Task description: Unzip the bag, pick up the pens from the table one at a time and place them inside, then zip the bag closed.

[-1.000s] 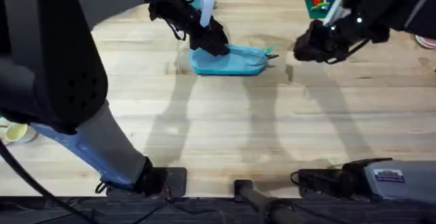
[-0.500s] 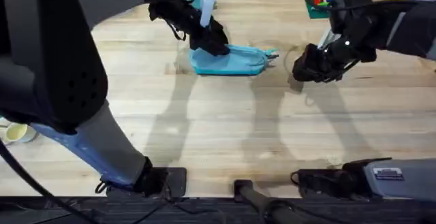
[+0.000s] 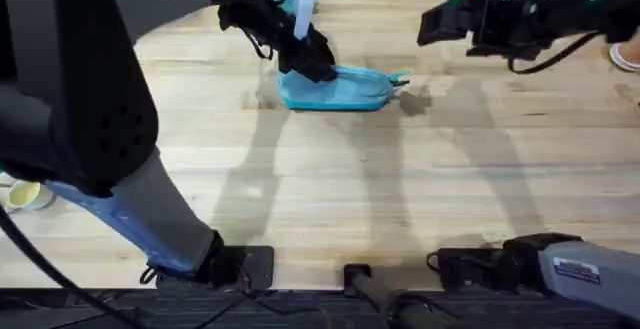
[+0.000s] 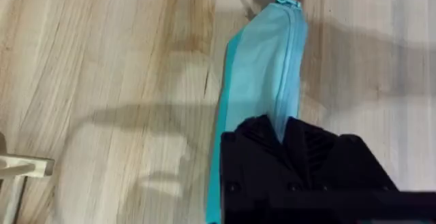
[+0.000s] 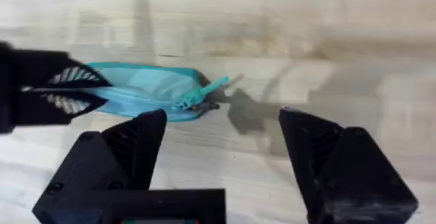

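- Beneath the left gripper (image 3: 312, 64), clamped on its near end, the bag (image 3: 340, 91) lay zipped on the worktop (image 3: 330, 189).
- Ahead of the wide-open right gripper (image 5: 221, 139) sat the pull tab (image 5: 204, 93); a slightly misjudged approach could pinch fabric or drag the bag loose.

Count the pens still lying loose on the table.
0. No pen lies on the bare table around the bag. The left gripper is shut on the bag's end, and any pens may be hidden inside it.
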Controlling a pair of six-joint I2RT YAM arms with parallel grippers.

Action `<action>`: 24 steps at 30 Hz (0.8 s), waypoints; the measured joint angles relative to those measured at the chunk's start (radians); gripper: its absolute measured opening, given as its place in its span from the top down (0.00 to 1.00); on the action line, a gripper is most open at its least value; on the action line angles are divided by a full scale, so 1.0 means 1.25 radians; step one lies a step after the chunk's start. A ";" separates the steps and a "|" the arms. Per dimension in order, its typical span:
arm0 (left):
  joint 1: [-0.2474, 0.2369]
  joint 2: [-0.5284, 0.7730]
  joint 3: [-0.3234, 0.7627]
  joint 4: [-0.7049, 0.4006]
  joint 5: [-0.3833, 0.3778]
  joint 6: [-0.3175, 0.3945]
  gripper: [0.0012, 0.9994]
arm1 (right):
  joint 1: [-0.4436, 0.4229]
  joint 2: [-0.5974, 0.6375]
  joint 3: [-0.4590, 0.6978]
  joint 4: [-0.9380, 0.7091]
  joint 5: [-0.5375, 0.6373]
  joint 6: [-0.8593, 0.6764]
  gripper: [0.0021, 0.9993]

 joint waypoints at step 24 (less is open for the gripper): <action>0.009 0.000 0.243 -0.332 -0.101 -0.023 0.00 | 0.000 -0.039 0.004 -0.006 -0.027 -0.187 0.00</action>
